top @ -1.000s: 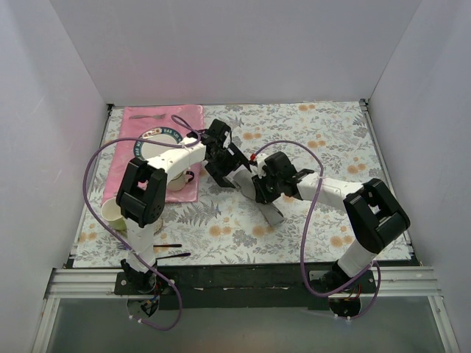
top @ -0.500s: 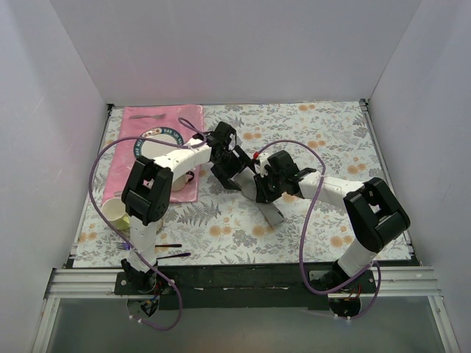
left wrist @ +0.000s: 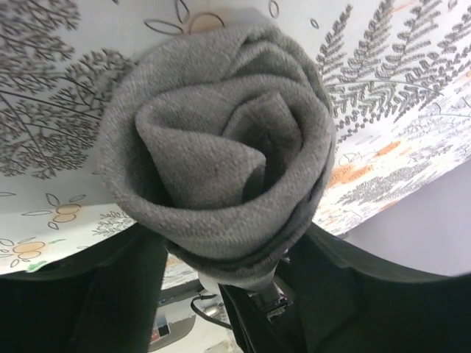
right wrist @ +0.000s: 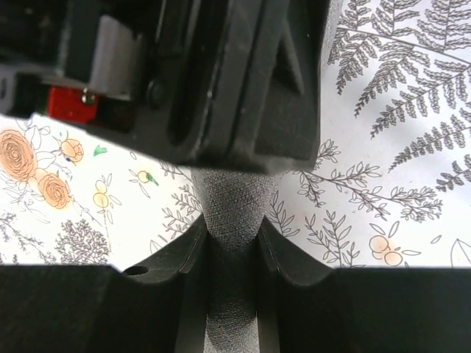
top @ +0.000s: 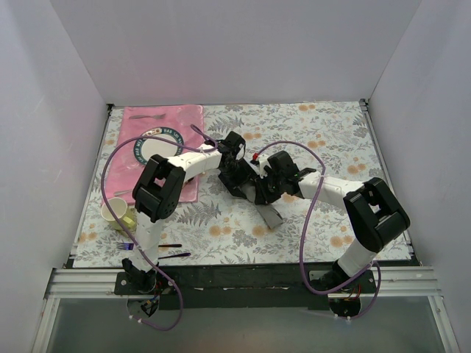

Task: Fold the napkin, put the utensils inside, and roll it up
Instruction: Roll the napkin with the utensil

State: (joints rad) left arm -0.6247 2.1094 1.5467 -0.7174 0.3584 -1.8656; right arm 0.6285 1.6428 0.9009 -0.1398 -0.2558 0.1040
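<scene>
Bending inward, left arm (top: 193, 160) and right arm (top: 333, 188) meet at napkin (top: 271, 214) (rolled)

Floral table (top: 331, 147), pink placemat (top: 184, 118), cup (top: 112, 213), purple fork (top: 125, 246)

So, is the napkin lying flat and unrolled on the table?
No, the left wrist view shows the napkin rolled into a spiral tube, seen end-on.

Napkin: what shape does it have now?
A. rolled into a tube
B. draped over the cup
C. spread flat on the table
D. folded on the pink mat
A: the left wrist view shows the napkin end-on as a grey spiral, and the right gripper is shut on it.
</scene>
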